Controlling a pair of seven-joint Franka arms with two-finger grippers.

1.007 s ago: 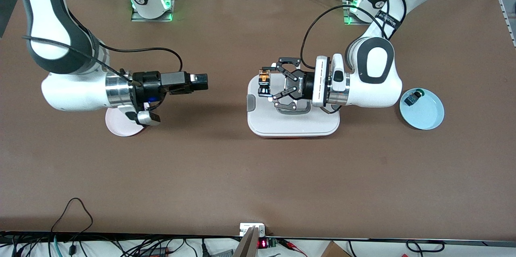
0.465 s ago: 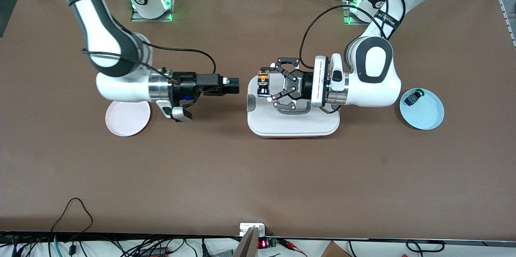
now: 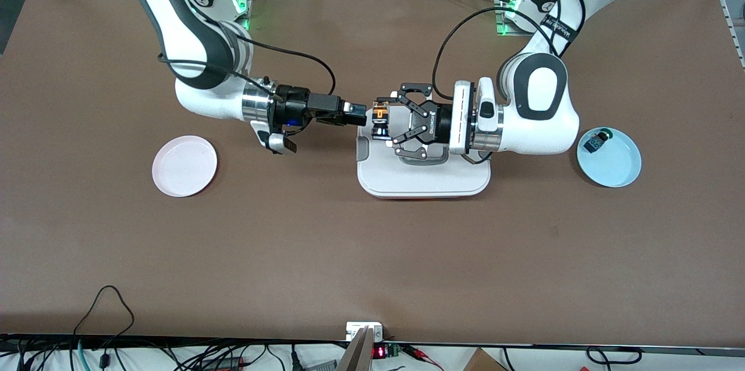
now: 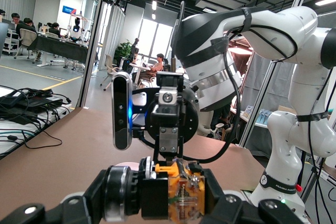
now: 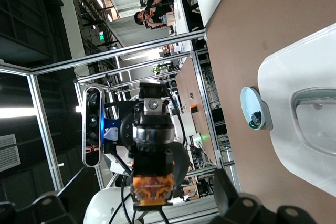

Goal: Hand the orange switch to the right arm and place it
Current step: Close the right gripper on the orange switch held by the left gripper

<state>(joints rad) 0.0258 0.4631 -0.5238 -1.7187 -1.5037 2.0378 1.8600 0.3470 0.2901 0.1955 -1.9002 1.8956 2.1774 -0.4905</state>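
My left gripper (image 3: 385, 119) is shut on the orange switch (image 3: 379, 111) and holds it in the air over the edge of the white tray (image 3: 425, 180) that lies toward the left arm's end. In the left wrist view the switch (image 4: 181, 190) sits clamped between the fingers of my left gripper (image 4: 168, 203). My right gripper (image 3: 358, 116) is open and level with the switch, its tips just short of it. In the right wrist view the switch (image 5: 152, 188) shows between the spread fingers of my right gripper (image 5: 147, 211).
A pink plate (image 3: 184, 165) lies toward the right arm's end of the table. A light blue plate (image 3: 618, 168) toward the left arm's end holds a small black-and-blue switch with a green cap (image 3: 595, 142).
My right arm has swung from over the pink plate toward the tray, bringing its gripper up to the switch. The left arm and the switch have stayed still.
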